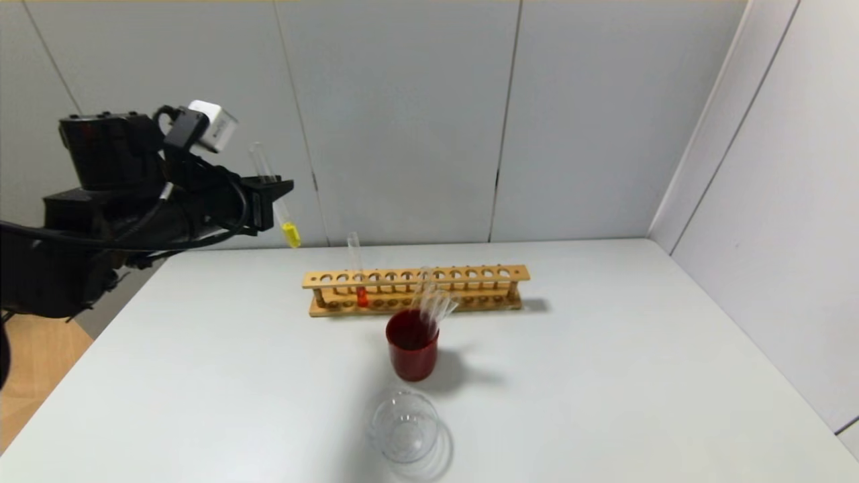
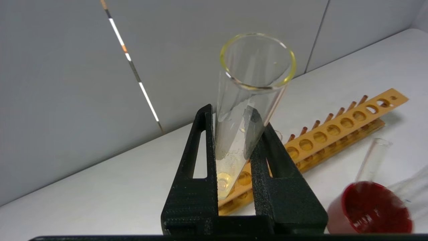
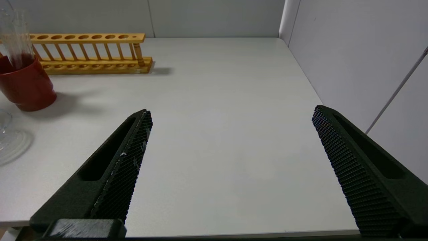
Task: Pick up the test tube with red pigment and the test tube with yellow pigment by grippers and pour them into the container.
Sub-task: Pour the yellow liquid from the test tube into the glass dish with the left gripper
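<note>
I take the wooden rack [image 1: 415,290] as my landmark on the white worktop [image 1: 604,376]. The test tube with red pigment [image 1: 356,272] stands upright in one of the rack's holes towards the left end, with a little red-orange liquid at its base. Just in front of the rack stands the dark-red cup [image 1: 411,353], and some colourless clear tubes [image 1: 433,302] lean inside it; how many there are I cannot count with certainty. Nearer to me than the cup sits the container [image 1: 403,427], a low clear glass beaker, and it appears to hold nothing.

The left gripper [image 1: 272,194] hangs in the air, above and to the left of the rack's left end. Its fingers [image 2: 195,167] are clenched on the test tube with yellow pigment [image 1: 276,200], which is slightly tilted, mouth up, with the yellow liquid resting at its round bottom below the fingers.

The right gripper [image 3: 230,167] is low over the worktop's near edge, well to the right of the rack. Its fingers are spread wide and touch nothing.
</note>
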Tool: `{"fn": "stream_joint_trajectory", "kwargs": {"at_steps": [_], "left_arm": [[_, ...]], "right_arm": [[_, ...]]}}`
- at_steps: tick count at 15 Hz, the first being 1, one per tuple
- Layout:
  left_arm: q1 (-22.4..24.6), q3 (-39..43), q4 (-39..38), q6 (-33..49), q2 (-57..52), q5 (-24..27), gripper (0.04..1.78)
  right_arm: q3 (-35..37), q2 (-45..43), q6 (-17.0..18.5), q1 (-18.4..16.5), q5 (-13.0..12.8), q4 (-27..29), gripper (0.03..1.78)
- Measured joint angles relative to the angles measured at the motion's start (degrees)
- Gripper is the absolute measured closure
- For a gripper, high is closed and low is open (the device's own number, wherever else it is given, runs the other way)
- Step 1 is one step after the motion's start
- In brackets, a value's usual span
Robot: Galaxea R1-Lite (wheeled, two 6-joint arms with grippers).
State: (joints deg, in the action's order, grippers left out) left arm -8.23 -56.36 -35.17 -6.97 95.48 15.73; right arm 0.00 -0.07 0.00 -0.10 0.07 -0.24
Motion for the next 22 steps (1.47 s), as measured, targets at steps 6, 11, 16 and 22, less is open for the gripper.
{"fn": "stream_joint_trajectory", "kwargs": {"at_steps": [6, 11, 16, 22], "left_arm": [[-0.5, 11.0, 17.1, -0.2, -22.5, -0.5, 1.49], [-0.6, 23.0, 25.5, -0.3, -35.9, -2.2, 1.49], [-1.2, 25.8, 27.3, -0.4, -40.5, -2.2, 1.49], [-6.9, 25.1, 29.6, -12.8, -35.0, -3.7, 1.49]], "right_arm": [[0.0, 0.0, 0.0, 0.0, 0.0, 0.0, 0.06], [0.0, 0.0, 0.0, 0.0, 0.0, 0.0, 0.06], [0.0, 0.0, 0.0, 0.0, 0.0, 0.0, 0.06], [0.0, 0.0, 0.0, 0.0, 0.0, 0.0, 0.06]]}}
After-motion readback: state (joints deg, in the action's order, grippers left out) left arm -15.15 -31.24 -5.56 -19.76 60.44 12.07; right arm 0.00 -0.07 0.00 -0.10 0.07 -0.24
